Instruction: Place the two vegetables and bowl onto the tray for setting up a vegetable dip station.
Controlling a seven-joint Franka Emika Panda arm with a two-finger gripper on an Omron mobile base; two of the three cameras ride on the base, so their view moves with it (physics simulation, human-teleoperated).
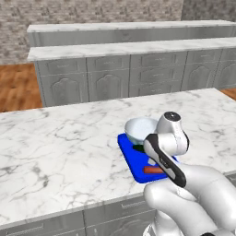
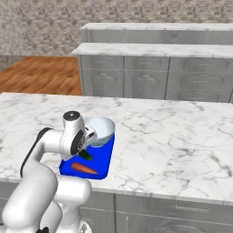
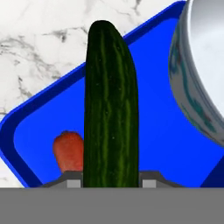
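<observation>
A dark green cucumber (image 3: 111, 109) runs up the middle of the hand view, its near end between my gripper's (image 3: 111, 183) two finger tips, which are shut on it. It hangs low over the bright blue tray (image 3: 166, 144). The orange-red carrot (image 3: 68, 151) lies on the tray, partly hidden behind the cucumber. The pale bluish-white bowl (image 3: 197, 65) sits at the tray's far end. From the right base view, the cucumber (image 2: 85, 155) shows just under my hand, with the carrot (image 2: 83, 169) at the near end of the tray (image 2: 102, 159) and the bowl (image 2: 101, 129) at the far end.
The tray (image 1: 133, 166) lies near the front edge of a white marble counter (image 1: 60, 147). Behind the counter run rows of grey cabinets (image 1: 120, 78) with marble tops, and wooden floor (image 1: 16, 85) shows to the left. My own arm covers the tray's near right part.
</observation>
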